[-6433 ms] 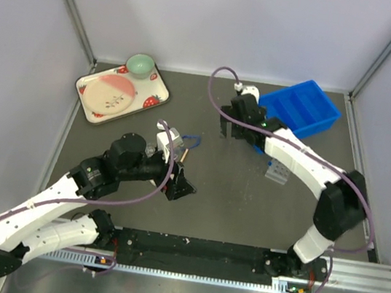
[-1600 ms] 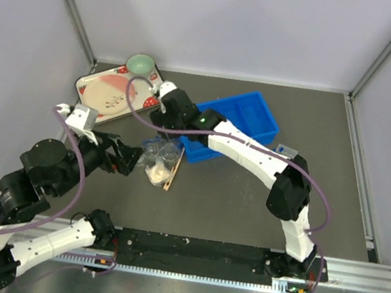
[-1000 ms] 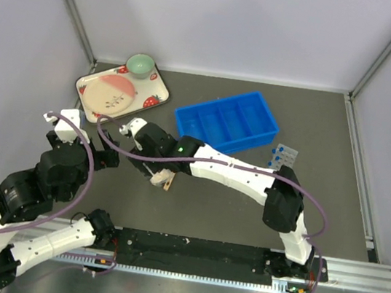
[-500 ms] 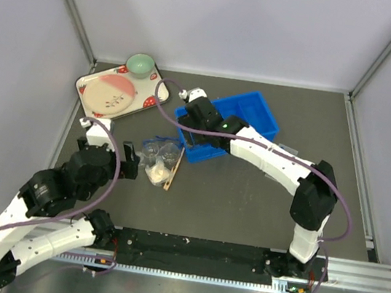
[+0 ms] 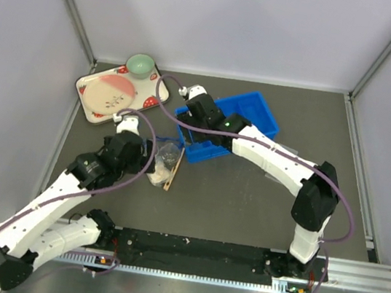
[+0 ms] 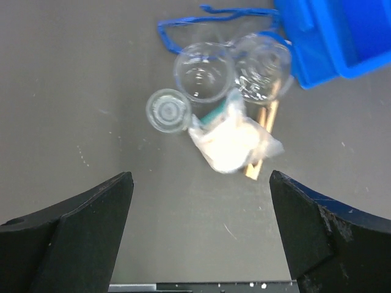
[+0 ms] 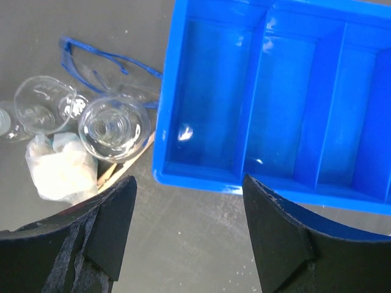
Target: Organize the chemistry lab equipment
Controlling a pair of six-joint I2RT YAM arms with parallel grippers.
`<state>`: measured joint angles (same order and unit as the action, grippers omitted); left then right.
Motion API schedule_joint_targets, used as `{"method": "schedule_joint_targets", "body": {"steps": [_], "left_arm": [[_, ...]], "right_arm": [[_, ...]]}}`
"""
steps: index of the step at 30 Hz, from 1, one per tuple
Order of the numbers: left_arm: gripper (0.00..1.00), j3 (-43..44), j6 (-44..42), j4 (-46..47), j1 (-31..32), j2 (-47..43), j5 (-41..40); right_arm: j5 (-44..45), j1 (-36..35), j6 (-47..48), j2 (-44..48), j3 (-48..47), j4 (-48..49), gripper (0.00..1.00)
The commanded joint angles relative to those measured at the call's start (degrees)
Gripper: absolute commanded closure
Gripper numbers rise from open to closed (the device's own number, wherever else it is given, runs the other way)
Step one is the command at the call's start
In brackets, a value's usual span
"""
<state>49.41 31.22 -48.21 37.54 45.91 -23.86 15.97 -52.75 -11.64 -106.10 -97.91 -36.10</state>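
Finding one: your left gripper (image 6: 200, 183) hangs with its jaws spread wide and nothing between them. It sits above the table (image 6: 73, 73), on the side of the glassware away from the blue bin (image 6: 342, 36).

Finding two: your right gripper (image 7: 189, 183) likewise has its jaws apart and grips nothing. It hovers over the bin's corner nearest the glassware, with the rim running below the gap.

Task items:
- Two clear flasks (image 6: 203, 71) stand upright side by side, just off that same corner of the bin. The one nearer the bin sits close against its wall; neither wrist view shows you whether they touch.
- A smaller flask (image 6: 168, 110) stands just beside the pair, on the side farther from the bin.
- The whitish wad (image 6: 229, 139) lies against the flasks, on top of the thin wooden stick (image 6: 267, 116), which pokes out from under it at both ends.

Other: blue safety glasses (image 6: 183, 24) lie beside the flasks, one arm running up to the bin's wall.
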Motion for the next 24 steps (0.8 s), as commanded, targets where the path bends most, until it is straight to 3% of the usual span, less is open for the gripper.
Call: {"method": "schedule_joint_targets", "body": {"steps": [1, 10, 24], "left_arm": [[0.01, -2.65, -0.37, 8.12, -8.61, 3.64, 6.45], [0.01, -3.35, -0.46, 13.93, -15.47, 13.31, 10.59], [0.01, -7.3, -0.99, 19.37, -20.31, 19.57, 10.15]], "right_arm": [[0.2, -0.51, -0.66, 7.83, 3.76, 1.55, 0.3], [1.53, -2.71, -1.72, 14.69, 12.3, 4.63, 0.29], [0.38, -2.88, -3.04, 18.48, 19.59, 8.41, 0.29]]}}
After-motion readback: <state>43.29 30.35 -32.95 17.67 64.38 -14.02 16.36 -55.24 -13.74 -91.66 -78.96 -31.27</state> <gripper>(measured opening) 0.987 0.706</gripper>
